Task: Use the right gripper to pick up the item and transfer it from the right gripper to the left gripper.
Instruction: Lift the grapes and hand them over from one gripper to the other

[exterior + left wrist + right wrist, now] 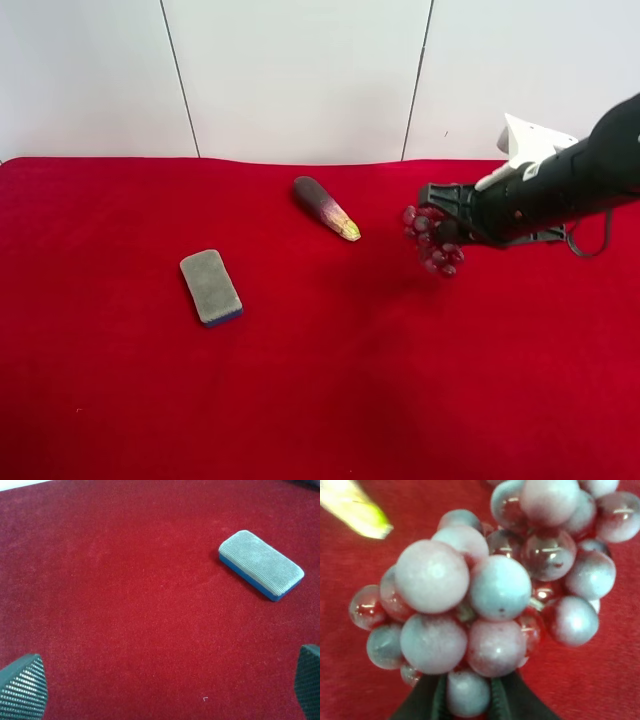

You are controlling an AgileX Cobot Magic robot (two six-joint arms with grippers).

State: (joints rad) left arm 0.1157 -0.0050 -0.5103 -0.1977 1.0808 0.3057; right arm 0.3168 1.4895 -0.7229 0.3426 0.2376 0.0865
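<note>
1. Your right gripper (437, 222) sits at the end of the arm at the exterior high view's right. It is pinched on the bunch of grapes (433, 243).
2. The right wrist view confirms the grip: the two dark fingers (427, 702) close in on the nearest berries, and the rest of the bunch (490, 590) fills almost the whole picture.
3. The grapes hang from the claw over the right part of the red cloth (330, 400). They look raised off it, since a faint shadow lies on the cloth apart from them.
4. The dark purple piece with the yellow tip (325, 208) lies on the cloth near the grapes, not touching them. Its yellow tip (355, 507) shows blurred in a corner of the right wrist view.
5. Your left gripper (165, 685) is spread wide and holds nothing — only its ribbed fingertips (22, 687) show at the two edges of the left wrist view, with bare cloth between them.
6. The grey sponge (260, 565) with its blue underside lies flat on the cloth, well apart from those fingertips. In the exterior high view the sponge (211, 287) sits well to the left of the purple piece.
7. You cannot see the left arm in the exterior high view.
</note>
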